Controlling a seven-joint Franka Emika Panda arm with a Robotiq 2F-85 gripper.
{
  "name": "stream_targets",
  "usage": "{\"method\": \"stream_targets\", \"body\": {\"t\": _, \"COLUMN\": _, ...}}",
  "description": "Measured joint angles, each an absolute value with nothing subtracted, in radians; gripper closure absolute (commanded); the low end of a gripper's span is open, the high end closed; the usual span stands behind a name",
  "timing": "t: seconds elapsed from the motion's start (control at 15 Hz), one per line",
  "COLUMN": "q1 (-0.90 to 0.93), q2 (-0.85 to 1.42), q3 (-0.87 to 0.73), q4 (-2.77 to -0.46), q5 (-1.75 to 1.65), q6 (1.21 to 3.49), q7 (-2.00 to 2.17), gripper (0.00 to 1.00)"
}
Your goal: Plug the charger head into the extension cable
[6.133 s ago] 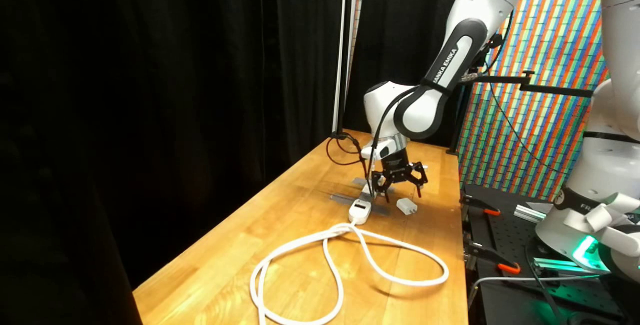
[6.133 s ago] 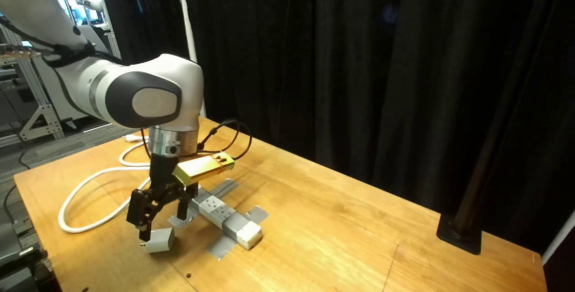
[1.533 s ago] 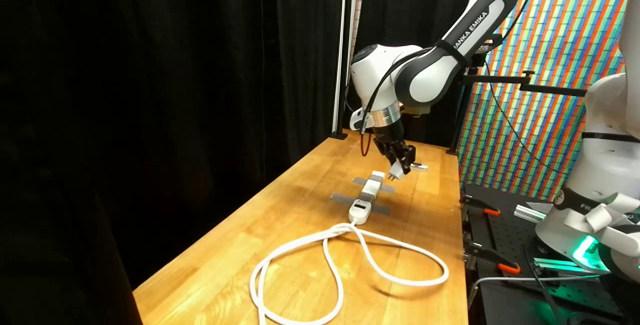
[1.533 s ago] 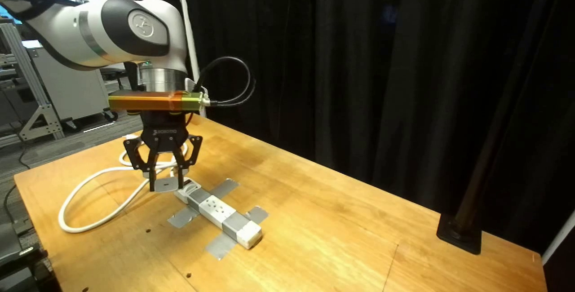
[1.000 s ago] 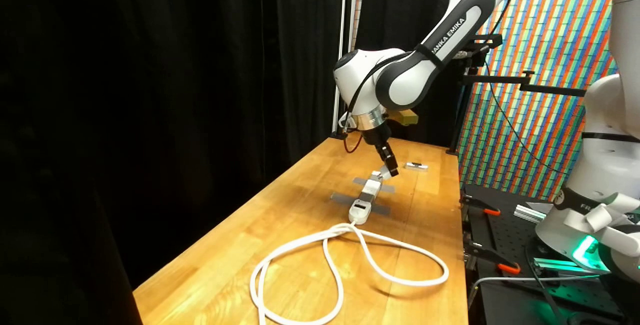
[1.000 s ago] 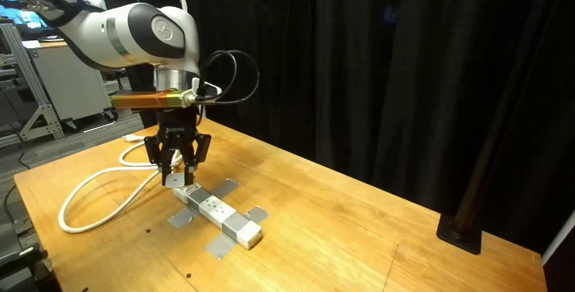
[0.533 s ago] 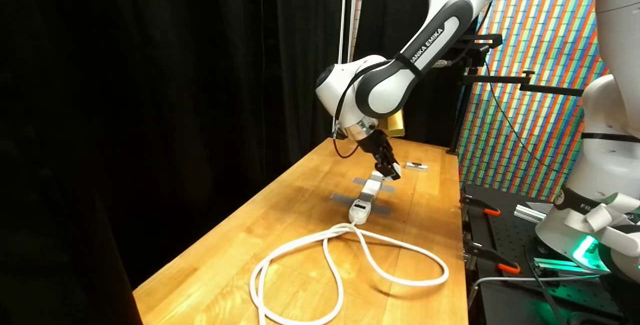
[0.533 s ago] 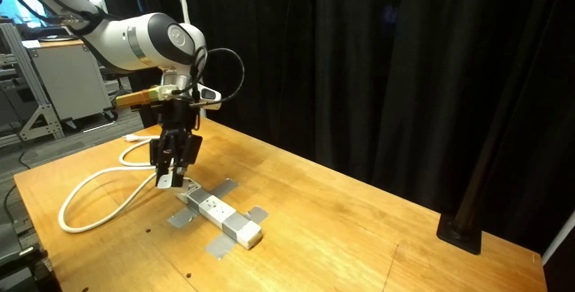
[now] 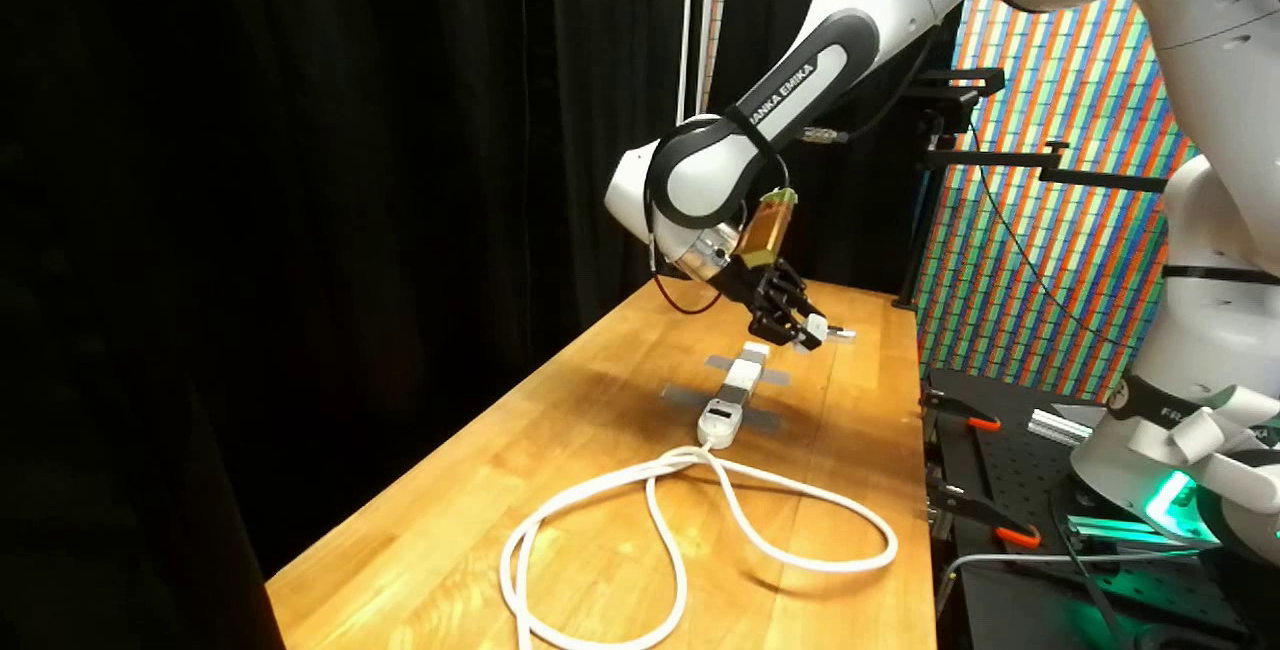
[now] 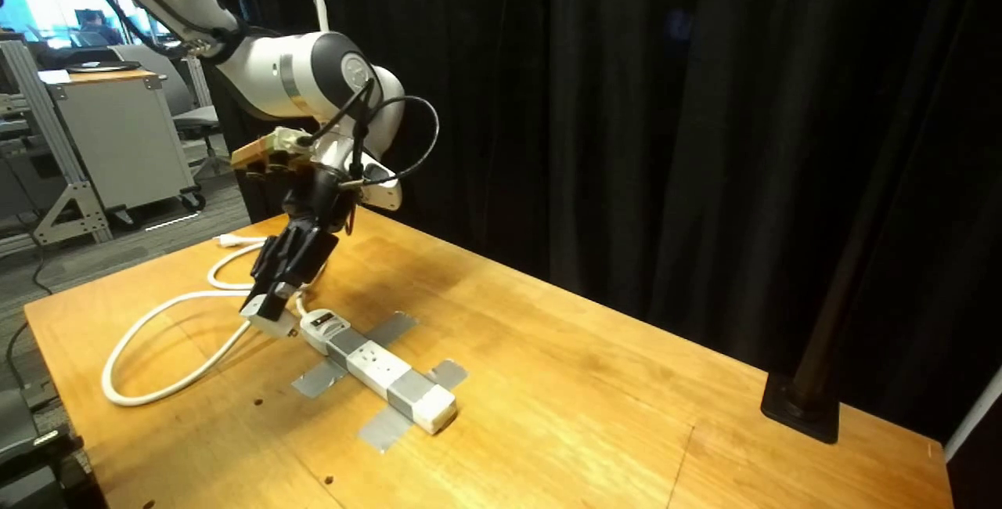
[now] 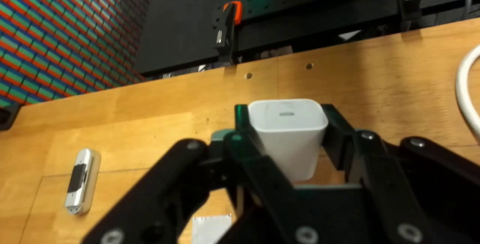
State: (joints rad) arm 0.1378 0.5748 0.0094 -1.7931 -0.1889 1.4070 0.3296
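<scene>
One white charger head point(image 11: 288, 146), not yet plugged in, is clasped by two opposite side walls in my gripper point(image 11: 285, 122). I judge this hold deliberate: it leaves the prongs point(image 10: 293, 333) exposed at one end, ready to enter an outlet, while the slotted end face point(image 11: 288, 120) shows in the wrist view. The head hangs tilted over the worktop point(image 10: 595, 423), on the side nearer my base point(image 9: 1190, 355), apart from the socket block point(image 10: 380, 370) of the extension cable point(image 9: 840, 566); the prongs look aimed across towards the block rather than straight down. Since the outlets point(image 10: 368, 355) face upward, my next move probably calls for turning the prongs downward above them; a slanted push could twist the head in my grip. Grey tape point(image 10: 387, 429) crosses the block and sticks to the worktop, presumably so that it cannot slide under pressure. The cable lies in slack loops, which should spare the block any tug. Farther out, a small pale-and-dark item point(image 11: 82, 182) rests on the worktop, seemingly no part of the job; behind, a black curtain point(image 10: 626, 102) hangs, probably a plain backdrop.
</scene>
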Motion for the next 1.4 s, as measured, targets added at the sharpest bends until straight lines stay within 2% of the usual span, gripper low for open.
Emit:
{"method": "stream_targets", "body": {"t": 0.53, "q1": 0.068, "q2": 0.840, "q3": -0.009, "q4": -1.470, "q5": 0.114, "q6": 1.161, "q7": 0.330, "gripper": 0.77}}
{"method": "stream_targets", "body": {"t": 0.8, "q1": -0.002, "q2": 0.896, "q3": -0.010, "q4": -1.387, "q5": 0.241, "q6": 1.180, "q7": 0.281, "gripper": 0.77}}
{"method": "stream_targets", "body": {"t": 1.4, "q1": -0.054, "q2": 0.962, "q3": -0.046, "q4": -1.347, "q5": 0.245, "q6": 1.244, "q7": 0.244, "gripper": 0.77}}
